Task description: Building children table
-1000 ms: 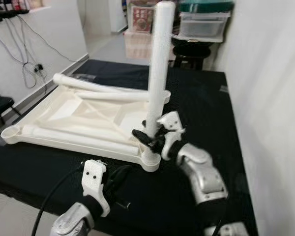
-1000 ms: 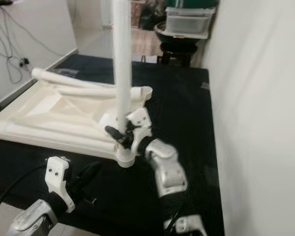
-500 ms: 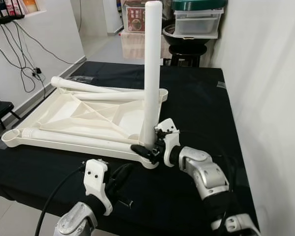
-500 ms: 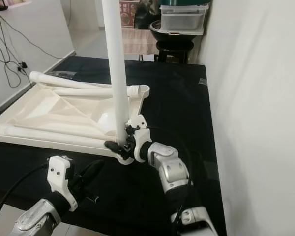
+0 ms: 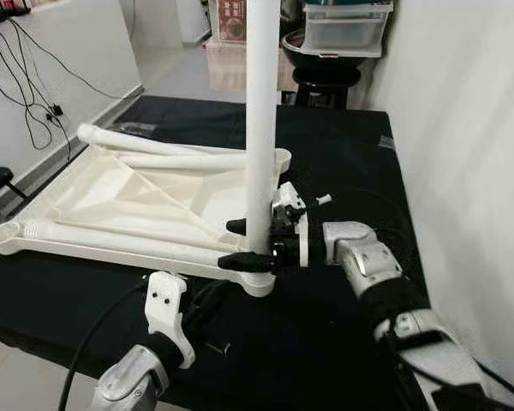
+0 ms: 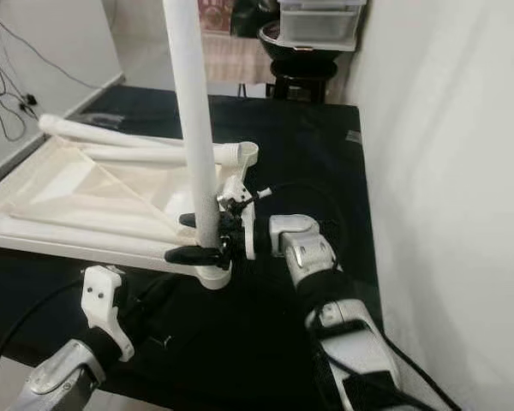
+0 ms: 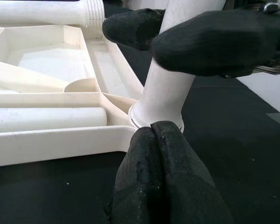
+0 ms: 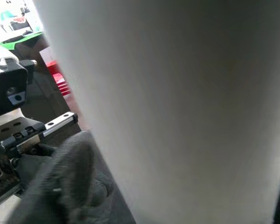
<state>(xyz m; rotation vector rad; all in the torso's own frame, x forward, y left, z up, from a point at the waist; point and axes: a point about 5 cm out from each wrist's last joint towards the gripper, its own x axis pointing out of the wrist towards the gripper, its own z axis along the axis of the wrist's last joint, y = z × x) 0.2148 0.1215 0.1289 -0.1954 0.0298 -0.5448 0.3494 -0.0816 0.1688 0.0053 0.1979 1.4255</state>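
Observation:
The white children's tabletop [image 5: 111, 253] lies upside down on a black-covered table. One white table leg [image 5: 259, 128] stands upright in its near right corner socket [image 7: 155, 122]. My right gripper [image 5: 230, 243] reaches in from the right, shut on this leg just above the socket, one black finger [image 7: 214, 42] on each side. Low in front of the socket sits my left gripper [image 5: 207, 295], shut and holding nothing, its tips [image 7: 154, 133] close to the socket's base. Three more legs lie on the tabletop: two along the far edge [image 5: 154, 145] and one along the near edge [image 5: 128, 241].
A white wall [image 5: 471, 128] runs close along the table's right side. Beyond the far edge stand a dark stool [image 5: 325, 81] and stacked storage boxes [image 5: 343, 30]. Cables hang on the left wall [image 5: 34, 94].
My right forearm has swung round and now reaches the leg level from the right, its fingers higher above the socket. The leg stands straighter. The head camera has shifted; the left gripper stays put.

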